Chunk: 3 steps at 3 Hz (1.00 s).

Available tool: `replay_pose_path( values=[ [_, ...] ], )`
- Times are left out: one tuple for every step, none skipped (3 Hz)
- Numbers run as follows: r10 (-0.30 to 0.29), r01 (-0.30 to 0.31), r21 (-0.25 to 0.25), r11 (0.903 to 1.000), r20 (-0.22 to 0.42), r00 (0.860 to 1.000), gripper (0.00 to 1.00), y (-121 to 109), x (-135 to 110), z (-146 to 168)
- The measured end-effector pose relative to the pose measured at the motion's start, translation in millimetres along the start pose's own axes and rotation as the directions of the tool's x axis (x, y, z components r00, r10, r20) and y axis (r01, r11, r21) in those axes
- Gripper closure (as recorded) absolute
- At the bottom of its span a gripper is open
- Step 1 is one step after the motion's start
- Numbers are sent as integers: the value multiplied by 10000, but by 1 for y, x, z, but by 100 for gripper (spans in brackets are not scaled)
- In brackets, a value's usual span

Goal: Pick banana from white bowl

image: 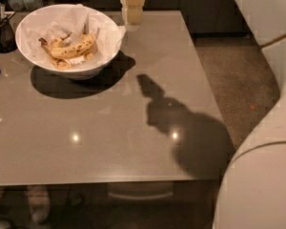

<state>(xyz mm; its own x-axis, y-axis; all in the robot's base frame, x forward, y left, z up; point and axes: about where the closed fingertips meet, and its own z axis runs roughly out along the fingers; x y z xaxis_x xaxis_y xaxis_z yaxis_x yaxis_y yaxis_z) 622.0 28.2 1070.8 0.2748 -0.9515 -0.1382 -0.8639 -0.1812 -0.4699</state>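
Note:
The white bowl (107, 37) stands at the table's far left, lined with crumpled white paper. The banana (74, 49), yellow with brown speckles, lies across the middle of the bowl, with shorter browner pieces beside it. My gripper (133, 12) hangs at the top of the view, just right of the bowl's rim and above the table. It holds nothing that I can see. My white arm (262, 142) fills the right side of the view.
A dark wire container (2, 30) stands at the far left edge, beside the bowl. The grey table (109, 128) ends at the right over a speckled floor (233, 80). The arm's shadow lies across the table's right half.

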Motion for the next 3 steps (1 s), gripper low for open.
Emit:
replay_pose_path(
  values=[
    [-172,171,30,9998,350,9992,0,-7,0,13],
    [-1026,1050,-419,9936,560,9931,0,-28,-11,50],
    [-1897,1932,-366,9805,827,9783,0,-61,-35,91]
  ],
)
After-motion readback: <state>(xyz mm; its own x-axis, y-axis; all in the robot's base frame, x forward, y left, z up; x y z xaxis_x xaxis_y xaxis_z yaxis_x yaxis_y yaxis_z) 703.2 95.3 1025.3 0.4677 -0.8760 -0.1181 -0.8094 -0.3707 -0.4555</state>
